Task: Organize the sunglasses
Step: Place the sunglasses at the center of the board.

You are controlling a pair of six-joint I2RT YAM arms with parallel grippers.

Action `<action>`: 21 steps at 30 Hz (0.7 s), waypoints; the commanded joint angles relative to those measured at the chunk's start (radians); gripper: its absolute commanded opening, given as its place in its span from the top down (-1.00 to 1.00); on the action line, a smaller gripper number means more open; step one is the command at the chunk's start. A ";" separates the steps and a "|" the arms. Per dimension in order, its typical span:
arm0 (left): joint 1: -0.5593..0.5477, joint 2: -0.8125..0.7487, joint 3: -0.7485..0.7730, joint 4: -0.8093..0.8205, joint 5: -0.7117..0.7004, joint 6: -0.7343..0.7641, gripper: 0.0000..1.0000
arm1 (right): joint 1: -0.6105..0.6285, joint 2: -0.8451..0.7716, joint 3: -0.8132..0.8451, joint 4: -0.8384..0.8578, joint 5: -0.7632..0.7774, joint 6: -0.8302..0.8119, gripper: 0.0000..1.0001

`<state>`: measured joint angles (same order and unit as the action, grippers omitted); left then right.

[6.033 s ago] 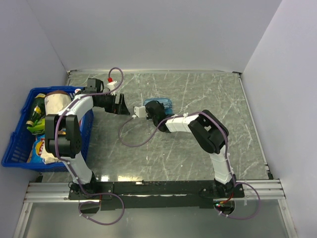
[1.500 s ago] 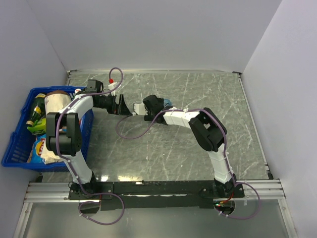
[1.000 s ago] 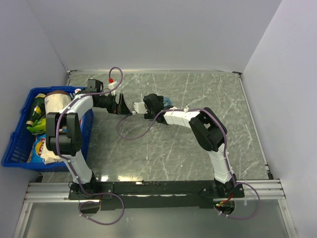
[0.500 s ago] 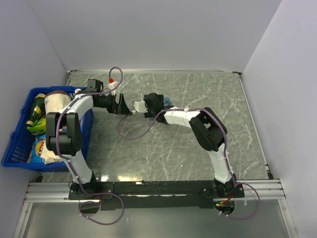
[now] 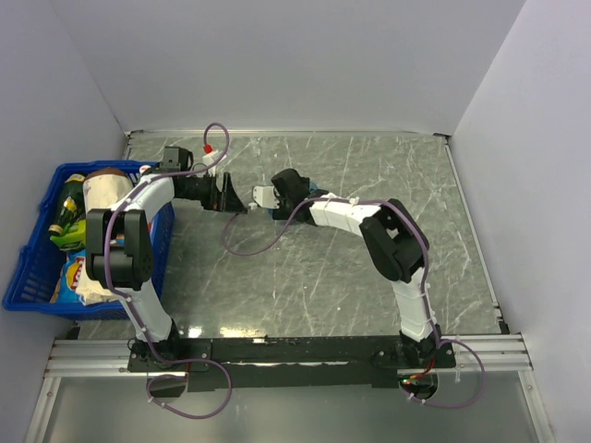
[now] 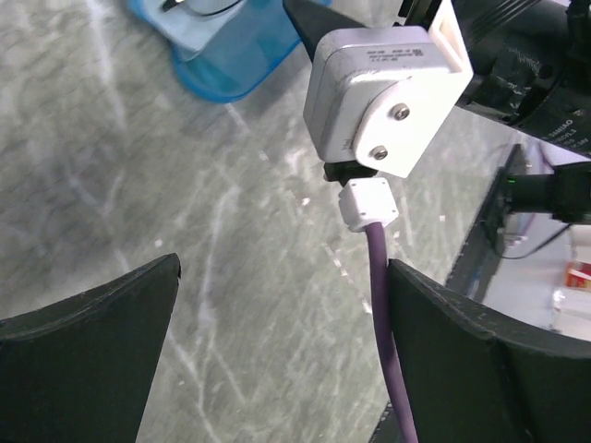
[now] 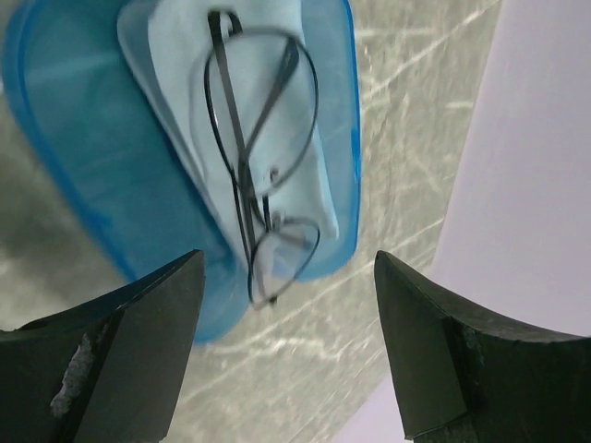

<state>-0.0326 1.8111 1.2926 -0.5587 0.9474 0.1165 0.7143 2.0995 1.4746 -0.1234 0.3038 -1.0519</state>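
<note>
The sunglasses (image 7: pixel 251 175), a thin black wire frame, lie folded on a light-blue cloth (image 7: pixel 185 55) inside the open blue case (image 7: pixel 83 157). My right gripper (image 7: pixel 288 258) hovers above the case's end, open, with nothing between its fingers (image 7: pixel 120 351). In the top view my right gripper (image 5: pixel 297 189) covers most of the case (image 5: pixel 315 191). My left gripper (image 5: pixel 238 201) is just left of it, open and empty. In the left wrist view my left gripper (image 6: pixel 282 268) is over bare table, with the case (image 6: pixel 226 51) at the top edge behind the right arm's white wrist camera (image 6: pixel 383 92).
A blue basket (image 5: pixel 37 268) with a chips bag, a bottle and a can stands at the left edge. A purple cable (image 6: pixel 383 314) hangs beside my left gripper's right finger. The grey marbled table (image 5: pixel 369 268) meets white walls on three sides.
My right gripper has drifted slightly toward the far side over the case. The left arm has stayed put. My right gripper has opened; my left gripper keeps the same opening.
</note>
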 commanded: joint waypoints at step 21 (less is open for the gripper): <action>0.010 0.025 0.013 -0.014 -0.044 0.048 -0.93 | -0.389 -0.202 0.016 -0.073 -0.288 0.558 -0.43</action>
<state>-0.0235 1.8332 1.3056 -0.5640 0.9207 0.1234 0.3580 1.9556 1.4548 -0.1890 0.1547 -0.6651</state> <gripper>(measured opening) 0.967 0.738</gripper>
